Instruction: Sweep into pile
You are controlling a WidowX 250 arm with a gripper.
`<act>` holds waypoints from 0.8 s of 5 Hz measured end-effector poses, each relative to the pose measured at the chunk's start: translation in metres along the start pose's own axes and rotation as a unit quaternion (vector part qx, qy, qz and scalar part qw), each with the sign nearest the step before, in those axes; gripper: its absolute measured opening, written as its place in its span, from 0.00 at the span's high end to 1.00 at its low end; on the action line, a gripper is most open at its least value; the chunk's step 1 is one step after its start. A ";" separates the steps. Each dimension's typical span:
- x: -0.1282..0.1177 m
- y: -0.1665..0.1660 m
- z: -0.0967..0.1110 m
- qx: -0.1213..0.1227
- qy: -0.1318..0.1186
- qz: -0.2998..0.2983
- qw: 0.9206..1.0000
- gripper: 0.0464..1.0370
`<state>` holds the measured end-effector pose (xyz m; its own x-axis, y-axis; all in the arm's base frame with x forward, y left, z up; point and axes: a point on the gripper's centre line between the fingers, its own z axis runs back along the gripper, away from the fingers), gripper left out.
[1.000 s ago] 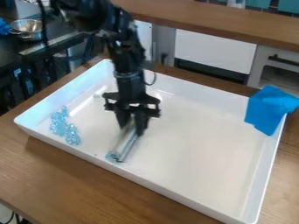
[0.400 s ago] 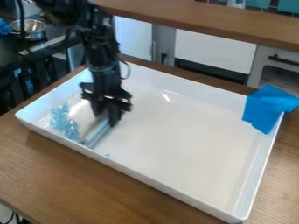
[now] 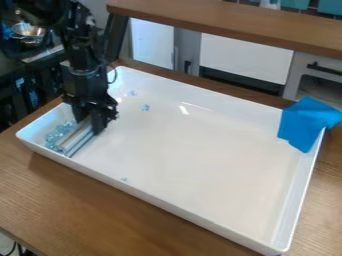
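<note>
Tabletop (image 3: 100,200) of wood bears a white tray (image 3: 214,170), cabinets (image 3: 246,56) behind, gripper (image 3: 89,125) closed around a bar (image 3: 77,140).

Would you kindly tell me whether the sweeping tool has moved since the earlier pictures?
Yes, the sweeping tool has moved across the tray, toward the corner at the left of the view.

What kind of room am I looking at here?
Probably a toy or mock kitchen set up for robot work: a metal bowl on a dark counter, a pale cabinet with a dark handle, and a robot arm over a white tray.
</note>
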<state>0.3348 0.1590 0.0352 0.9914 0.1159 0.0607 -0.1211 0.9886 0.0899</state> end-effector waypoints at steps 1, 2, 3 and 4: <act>-0.008 0.003 0.001 -0.029 0.017 0.007 0.999 0.66; -0.006 -0.020 0.014 -0.097 0.035 0.042 0.994 0.66; 0.005 -0.055 0.048 -0.156 0.030 0.062 0.985 0.66; 0.007 -0.087 0.070 -0.190 0.033 0.068 0.979 0.66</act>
<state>0.3491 0.0676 0.0977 0.9699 0.2426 -0.0190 -0.2375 0.9266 -0.2917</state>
